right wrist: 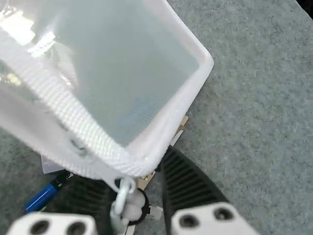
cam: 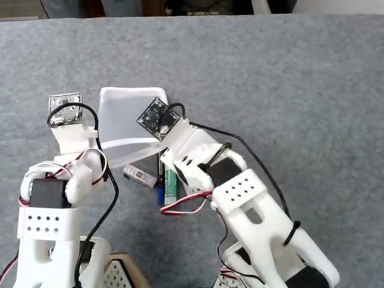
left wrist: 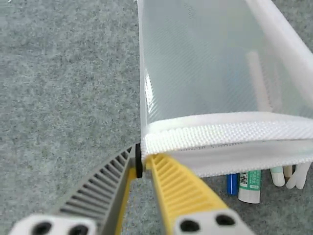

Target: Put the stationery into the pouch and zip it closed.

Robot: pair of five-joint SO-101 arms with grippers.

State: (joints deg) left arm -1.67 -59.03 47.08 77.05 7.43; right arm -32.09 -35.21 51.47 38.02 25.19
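The translucent white pouch point(cam: 128, 123) lies between the two arms, its zip edge toward them. My left gripper point(left wrist: 140, 160) is shut on one end of the pouch's point(left wrist: 205, 73) zip edge. My right gripper point(right wrist: 154, 164) closes on the other corner of the pouch point(right wrist: 112, 83), beside the metal zip pull point(right wrist: 124, 188); the fabric hides its tips. Stationery lies on the table at the pouch's mouth: a blue pen point(cam: 161, 194), a green-and-white glue stick point(cam: 171, 183) and a small labelled piece point(cam: 138, 176). The pen point(left wrist: 232, 183) and glue stick point(left wrist: 249, 184) peek out below the zip edge.
Grey felt covers the table point(cam: 288, 78), with wide free room to the right and behind the pouch. A tan board point(cam: 123, 270) sits at the near edge between the arm bases. Cables loop around both arms.
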